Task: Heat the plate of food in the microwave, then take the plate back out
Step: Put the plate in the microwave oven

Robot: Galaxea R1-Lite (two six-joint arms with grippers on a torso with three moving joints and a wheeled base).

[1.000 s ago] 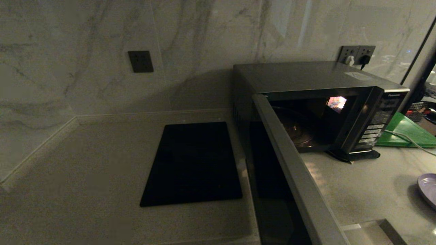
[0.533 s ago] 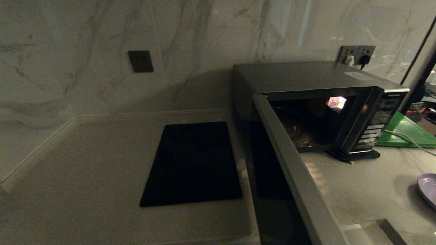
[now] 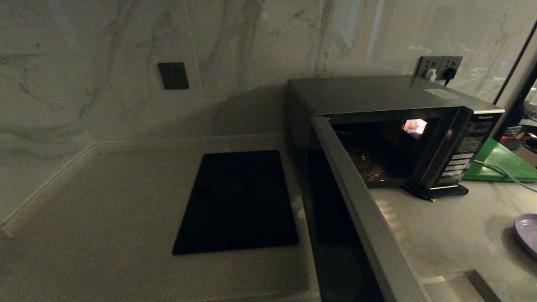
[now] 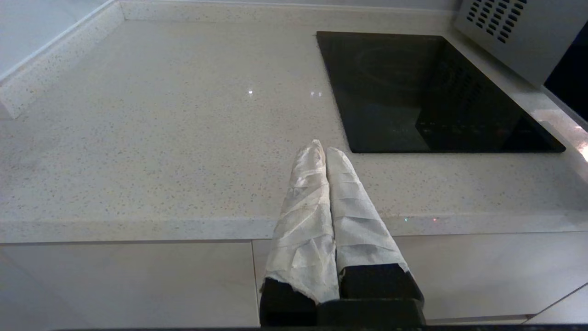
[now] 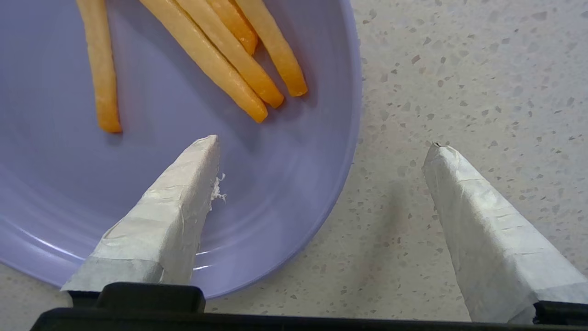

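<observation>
The plate of food (image 5: 151,184) sat on your tabletop (image 5: 459,69), its rim between your right gripper's (image 5: 321,147) wide-open fingers (image 5: 161,220). The microwave (image 3: 390,126) door hung open. Your left gripper (image 4: 321,149) stayed closed, empty.

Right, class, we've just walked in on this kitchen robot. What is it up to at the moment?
The microwave stands on the counter with its door swung wide open and nothing on its turntable. The plate of food is not in yet; it sits on the counter to the right. The right pincer is open, one finger over the plate and the other outside its rim, not gripping. The left pincer is shut, idle over the counter edge near the cooktop.
</observation>
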